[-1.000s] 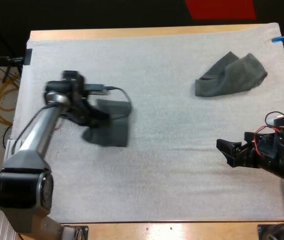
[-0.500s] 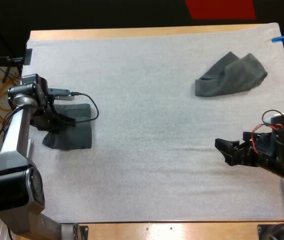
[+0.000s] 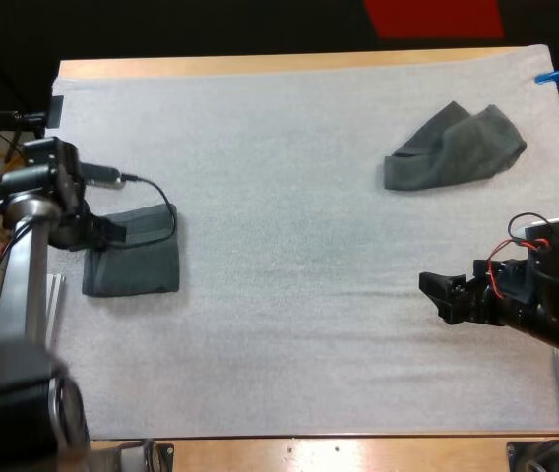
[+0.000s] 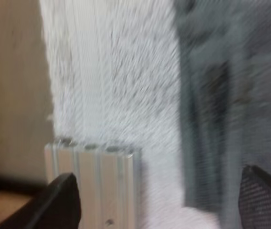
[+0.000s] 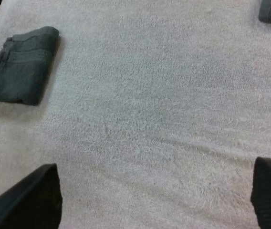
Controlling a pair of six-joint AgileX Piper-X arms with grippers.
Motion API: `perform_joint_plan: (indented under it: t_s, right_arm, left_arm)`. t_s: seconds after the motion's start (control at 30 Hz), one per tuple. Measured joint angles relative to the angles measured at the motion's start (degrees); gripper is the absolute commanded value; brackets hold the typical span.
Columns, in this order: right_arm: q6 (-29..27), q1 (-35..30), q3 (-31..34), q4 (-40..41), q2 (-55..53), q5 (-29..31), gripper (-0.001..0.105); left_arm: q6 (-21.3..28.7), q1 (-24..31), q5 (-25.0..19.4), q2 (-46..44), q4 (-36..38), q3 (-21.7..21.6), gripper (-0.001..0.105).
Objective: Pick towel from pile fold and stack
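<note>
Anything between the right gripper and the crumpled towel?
Nothing visible. Only bare white mat lies between the right gripper, which is open, and the crumpled towel beyond it near the mat's far right. The folded towel sits at the mat's left edge, well off that path.

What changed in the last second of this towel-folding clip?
The left claw carried the folded towel from the mat's middle left to near the left edge of the mat. The towel now lies flat there, and the claw's fingers stand apart, so it seems to have let go. The right claw stayed open, barely shifting. The crumpled towel did not move.
</note>
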Motion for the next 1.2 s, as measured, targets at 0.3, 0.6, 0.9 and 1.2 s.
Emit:
perform_joint_plan:
  t_s: [0.3, 0.6, 0.9, 1.2]
  right_arm:
    - [0.0, 0.0, 0.0, -0.4, 0.0, -0.5, 0.078]
    - [-3.2, -0.8, 0.0, -0.9, 3.1, 0.2, 0.078]
    - [-10.9, -17.6, 0.0, -0.7, 8.4, 0.3, 0.078]
    - [-17.4, -29.3, 0.0, 3.4, 2.4, 3.2, 0.078]
  left_arm:
    - [-2.0, 0.0, 25.0, -19.4, -0.1, 0.0, 0.067]
    - [-4.7, 0.0, 32.2, -31.5, 0.7, 0.0, 0.067]
    - [-5.3, -3.6, 32.4, -36.4, 2.8, 0.0, 0.067]
    - [-2.6, -11.3, 26.6, -43.1, 2.8, 0.1, 0.067]
